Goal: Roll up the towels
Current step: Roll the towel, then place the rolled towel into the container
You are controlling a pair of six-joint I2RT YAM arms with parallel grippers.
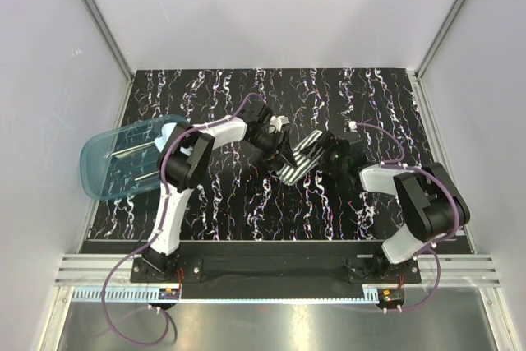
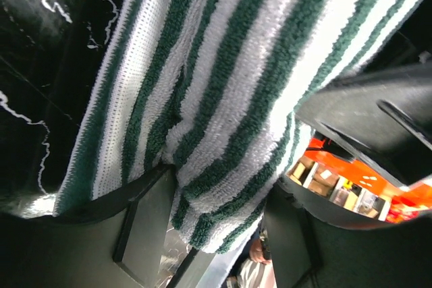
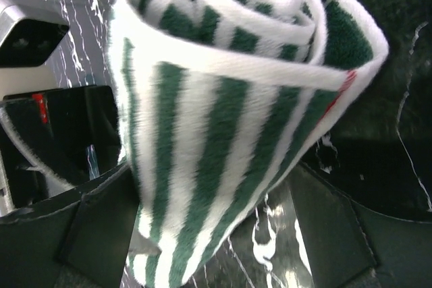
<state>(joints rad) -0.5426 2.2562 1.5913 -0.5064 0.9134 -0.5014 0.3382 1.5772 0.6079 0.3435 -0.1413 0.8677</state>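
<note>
the rolled striped towel [image 3: 223,126], straddled loosely by the wide right gripper [image 3: 202,234] and the half-spread left gripper [image 2: 209,234], could be unrolled if released.

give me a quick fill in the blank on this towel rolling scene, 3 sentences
1. The green-and-white striped towel lies on the ____ marbled tabletop.
2. In the right wrist view, that towel is wound into a ____.
3. The translucent blue plastic tub sits at the table's ____ edge in the top view.

Missing words: black; roll; left
</note>
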